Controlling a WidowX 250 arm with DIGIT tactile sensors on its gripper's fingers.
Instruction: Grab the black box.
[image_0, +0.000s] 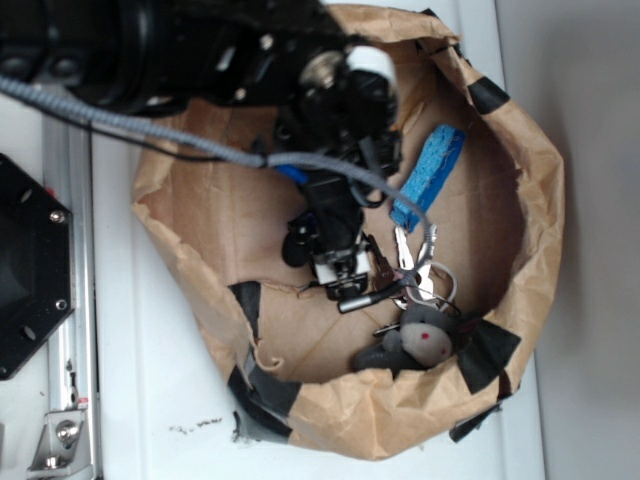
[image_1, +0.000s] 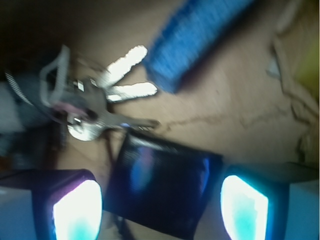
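In the wrist view the black box (image_1: 162, 192) is a glossy dark square lying flat on the brown paper floor, slightly turned. My gripper (image_1: 161, 209) is open, and its two glowing pads (image_1: 77, 212) stand left and right of the box. A narrow gap shows on each side, so the pads are not touching it. In the exterior view my gripper (image_0: 340, 272) reaches down into the paper bag, and the arm hides most of the box.
A bunch of keys (image_1: 107, 107) lies just beyond the box, with a blue sponge (image_1: 195, 37) farther on. A grey plush toy (image_0: 420, 335) sits by the crumpled bag wall (image_0: 540, 200). A black hexagonal plate (image_0: 25, 270) and a metal rail (image_0: 65, 200) lie outside on the left.
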